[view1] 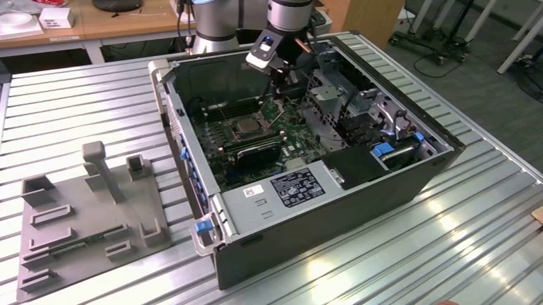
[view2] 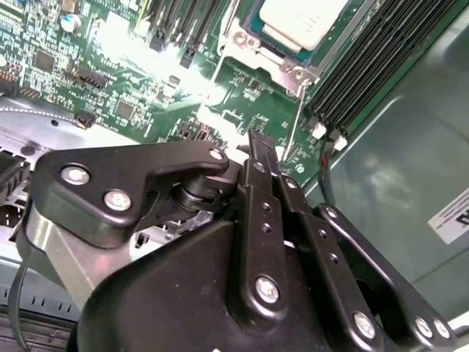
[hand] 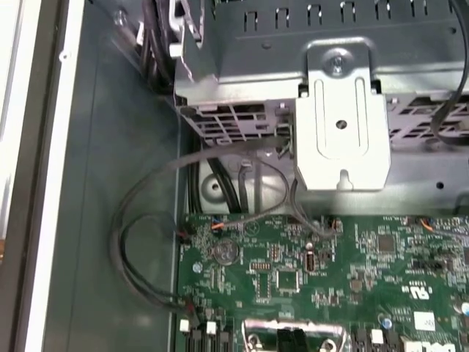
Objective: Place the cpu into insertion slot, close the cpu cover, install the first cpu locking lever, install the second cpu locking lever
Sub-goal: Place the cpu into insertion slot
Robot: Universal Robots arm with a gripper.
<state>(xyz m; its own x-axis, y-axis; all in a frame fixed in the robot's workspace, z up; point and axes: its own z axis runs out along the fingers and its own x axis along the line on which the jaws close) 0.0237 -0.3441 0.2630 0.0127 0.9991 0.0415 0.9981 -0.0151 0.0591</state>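
Observation:
The cpu (view2: 300, 18) is a pale square chip lying in the insertion slot (view1: 246, 126) on the green motherboard inside the open computer case. The cpu cover (view2: 272, 63), a silvery frame, stands open at the socket's edge. A thin metal locking lever (view2: 294, 121) stands up from the socket's corner and runs toward my fingertips. My gripper (view2: 264, 147) hangs over the board a short way from the socket, its black fingers pressed together with nothing between them. In the exterior view the gripper (view1: 283, 84) is at the back of the case, beyond the socket.
Long dark memory slots (view2: 366, 73) run beside the socket. A grey drive cage with a metal bracket (hand: 341, 125) and loose cables (hand: 157, 213) stands close to the arm. The case walls (view1: 339, 216) enclose the board. A grey fixture plate (view1: 85, 216) lies at the exterior view's left.

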